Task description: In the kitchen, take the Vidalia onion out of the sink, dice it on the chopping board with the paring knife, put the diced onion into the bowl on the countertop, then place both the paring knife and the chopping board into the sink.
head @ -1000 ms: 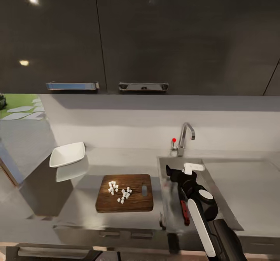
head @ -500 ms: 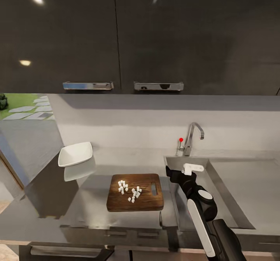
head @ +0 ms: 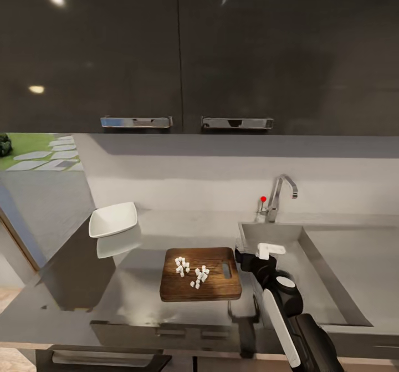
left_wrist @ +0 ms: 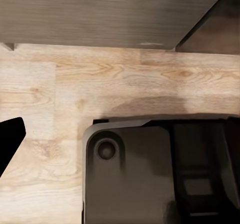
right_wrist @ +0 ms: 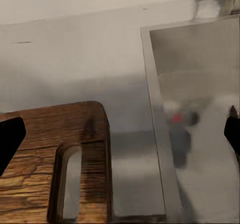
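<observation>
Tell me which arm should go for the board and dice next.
Right, probably. The right gripper hovers at the sink's left rim, beside the board's handle end, and its wrist camera looks onto that slot. The dice lie mid-board. The left wrist camera faces the wooden floor, low by the base.

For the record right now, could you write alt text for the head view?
Diced onion lies in small white cubes on the chopping board on the grey countertop, with the right hand at the board's sink-side edge. A white bowl sits further left; the sink and its tap are to the right, under dark cabinets.
</observation>
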